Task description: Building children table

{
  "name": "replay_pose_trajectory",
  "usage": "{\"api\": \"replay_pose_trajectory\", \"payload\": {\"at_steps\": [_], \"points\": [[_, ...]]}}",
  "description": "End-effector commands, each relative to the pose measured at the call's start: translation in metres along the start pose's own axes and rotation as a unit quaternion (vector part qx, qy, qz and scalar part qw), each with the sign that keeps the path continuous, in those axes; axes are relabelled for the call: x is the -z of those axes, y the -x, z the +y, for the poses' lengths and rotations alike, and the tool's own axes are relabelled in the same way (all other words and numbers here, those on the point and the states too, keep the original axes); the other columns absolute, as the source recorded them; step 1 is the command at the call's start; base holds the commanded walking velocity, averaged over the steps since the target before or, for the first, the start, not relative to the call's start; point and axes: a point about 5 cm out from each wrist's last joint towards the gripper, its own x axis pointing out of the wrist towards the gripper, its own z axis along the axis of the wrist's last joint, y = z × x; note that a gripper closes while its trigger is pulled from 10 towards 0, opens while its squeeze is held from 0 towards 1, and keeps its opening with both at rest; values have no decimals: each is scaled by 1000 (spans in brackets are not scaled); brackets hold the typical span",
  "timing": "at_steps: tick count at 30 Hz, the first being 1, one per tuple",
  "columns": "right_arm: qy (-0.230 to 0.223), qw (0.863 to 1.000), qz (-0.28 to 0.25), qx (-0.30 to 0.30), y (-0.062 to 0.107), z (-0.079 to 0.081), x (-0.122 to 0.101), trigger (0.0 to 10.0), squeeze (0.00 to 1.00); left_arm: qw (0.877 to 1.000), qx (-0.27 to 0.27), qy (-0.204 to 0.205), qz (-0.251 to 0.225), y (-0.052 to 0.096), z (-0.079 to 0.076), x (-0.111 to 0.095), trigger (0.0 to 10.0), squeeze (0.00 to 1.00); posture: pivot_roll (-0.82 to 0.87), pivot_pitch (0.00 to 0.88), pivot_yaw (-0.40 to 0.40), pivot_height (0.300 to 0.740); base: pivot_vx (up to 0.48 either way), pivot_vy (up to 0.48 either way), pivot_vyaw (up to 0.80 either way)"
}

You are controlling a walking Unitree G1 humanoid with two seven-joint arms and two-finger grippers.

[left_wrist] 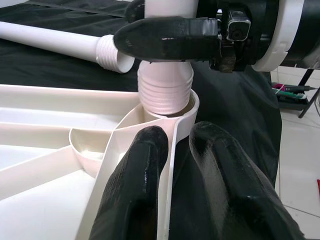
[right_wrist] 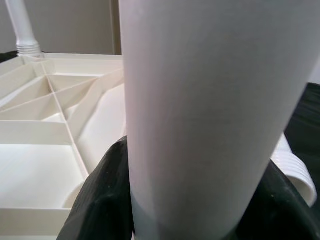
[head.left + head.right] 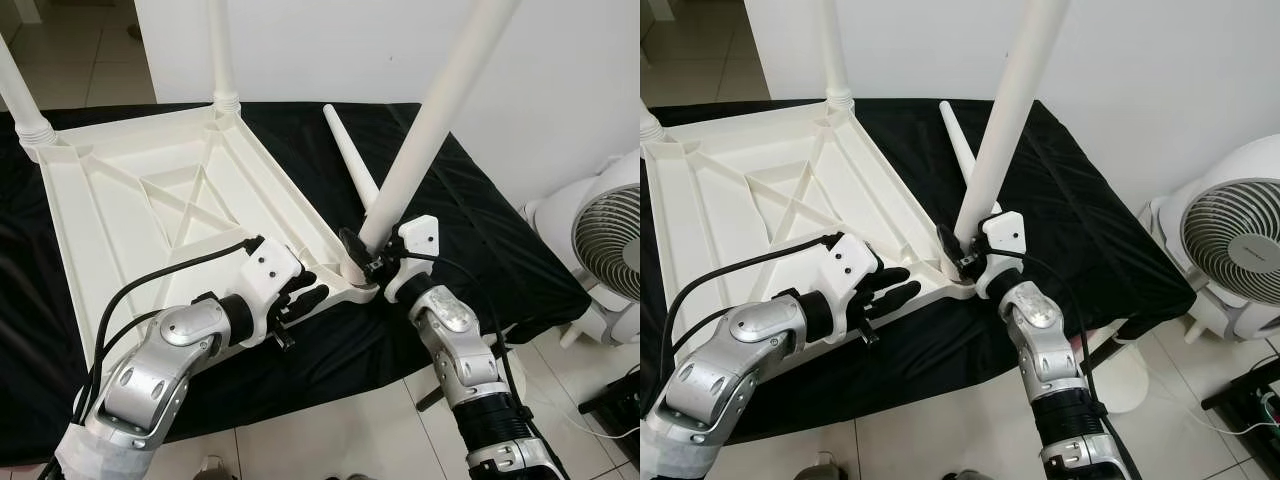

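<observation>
Left wrist view is showing the right gripper (image 1: 165, 37) clamping the leg (image 1: 165, 90) above its socket. The left gripper (image 3: 305, 290) is astride the tabletop (image 3: 130, 200) rim, not closed on it. The stiff, light, smooth plastic is probably best gripped low.

White fan (image 3: 1230, 250) on tiled floor (image 3: 360, 430), black cloth (image 3: 480, 240), white wall (image 3: 560, 70) behind.

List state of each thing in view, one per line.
Tabletop: upside down on black cloth.
Far legs: two screwed in, upright.
Held leg: tilted, threaded end at corner socket, not fully in.
Loose leg: lying on cloth.
Right gripper: shut on held leg.
Left gripper: astride tabletop rim.
Fan: on floor.
</observation>
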Motion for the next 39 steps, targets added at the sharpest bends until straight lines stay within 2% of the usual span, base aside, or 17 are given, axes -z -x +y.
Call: {"api": "replay_pose_trajectory", "payload": {"at_steps": [1, 6, 9, 11, 17, 32, 35, 39], "points": [[-1, 1000, 21, 13, 4, -8, 7, 10000, 0, 1000, 3, 3, -1, -1, -2, -1, 10000, 0, 100, 60, -97, 740, 0, 0, 0], [3, 1000, 25, 15, 1, -13, 6, 10000, 0, 1000, 6, 2, -3, -3, -4, -3, 10000, 0, 104, 66, -99, 740, 0, 0, 0], [6, 1000, 28, 11, 1, -12, 7, 10000, 0, 1000, 4, 1, -3, -2, -3, -3, 10000, 0, 103, 68, -99, 740, 0, 0, 0], [19, 999, 34, -5, 2, -10, 8, 10000, 0, 1000, 2, 2, -3, -1, -2, -3, 10000, 0, 106, 72, -100, 740, 0, 0, 0], [22, 998, 44, -46, 6, -1, 10, 10000, 0, 1000, -2, 2, 0, 2, -1, -2, 10000, 0, 110, 76, -104, 740, 0, 0, 0], [26, 996, 55, -62, 11, -1, 15, 10000, 0, 1000, -8, 1, -1, 2, 2, -4, 10000, 0, 112, 77, -100, 740, 0, 0, 0], [42, 994, 69, -69, 20, -4, 25, 10000, 0, 1000, -8, 0, -2, 3, 2, -5, 10000, 0, 111, 78, -100, 740, 0, 0, 0], [51, 993, 74, -80, 23, -4, 27, 10000, 0, 1000, -8, 0, -3, 3, 2, -6, 10000, 0, 111, 78, -100, 740, 0, 0, 0]]}}
